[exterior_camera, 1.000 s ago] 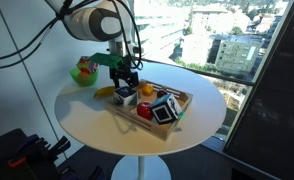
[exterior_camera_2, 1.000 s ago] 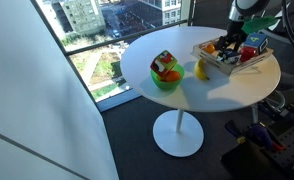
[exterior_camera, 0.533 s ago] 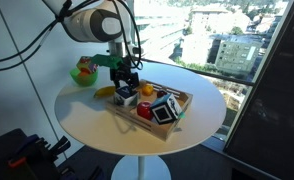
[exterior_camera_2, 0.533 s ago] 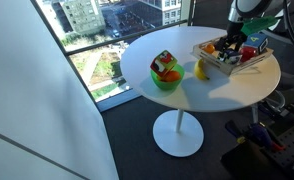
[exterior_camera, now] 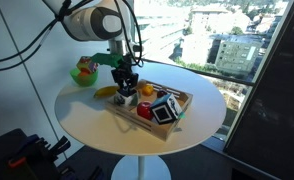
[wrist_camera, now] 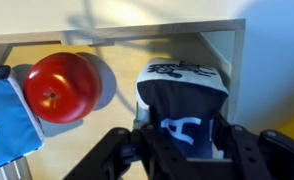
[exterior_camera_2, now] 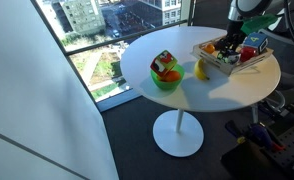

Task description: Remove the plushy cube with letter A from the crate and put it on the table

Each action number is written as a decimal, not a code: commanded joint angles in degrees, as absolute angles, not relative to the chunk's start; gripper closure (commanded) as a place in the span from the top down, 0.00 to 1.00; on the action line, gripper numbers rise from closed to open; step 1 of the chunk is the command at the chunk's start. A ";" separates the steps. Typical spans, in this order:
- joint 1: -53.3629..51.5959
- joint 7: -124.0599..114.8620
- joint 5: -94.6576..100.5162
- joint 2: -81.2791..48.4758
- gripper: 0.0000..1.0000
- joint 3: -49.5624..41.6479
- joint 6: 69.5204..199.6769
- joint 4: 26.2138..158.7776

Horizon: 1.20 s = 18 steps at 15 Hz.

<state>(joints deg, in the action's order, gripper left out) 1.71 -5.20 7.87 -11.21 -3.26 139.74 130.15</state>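
Plushy cube with letter A [wrist_camera: 182,95] sits in a corner of the crate [wrist_camera: 157,32], close to two walls, with the gripper [wrist_camera: 184,150] fingers clenched on its sides. A red apple [wrist_camera: 59,87] lies just beside it, with a blue block [wrist_camera: 5,120] beyond. In an exterior view the table [exterior_camera: 87,118] has bare room beside the crate, and a banana [exterior_camera: 105,92] and a green bowl [exterior_camera: 84,72] lie near.

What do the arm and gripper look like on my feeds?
The arm is white, with rounded joint housings and loose black cables trailing off it. A green part sits at the wrist; the gripper is black, with chunky dark fingers.
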 commanded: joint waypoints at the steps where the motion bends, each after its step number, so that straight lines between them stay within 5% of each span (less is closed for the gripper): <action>1: 1.37 -6.36 9.07 -9.90 0.22 -3.88 137.88 129.39; 5: 1.55 -6.29 9.12 -8.19 0.02 -4.20 137.12 129.33; 18: 0.53 -4.48 7.06 -3.09 0.05 -1.41 132.24 125.05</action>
<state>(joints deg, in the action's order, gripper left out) 1.19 -5.14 7.85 -3.41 -2.33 134.29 127.25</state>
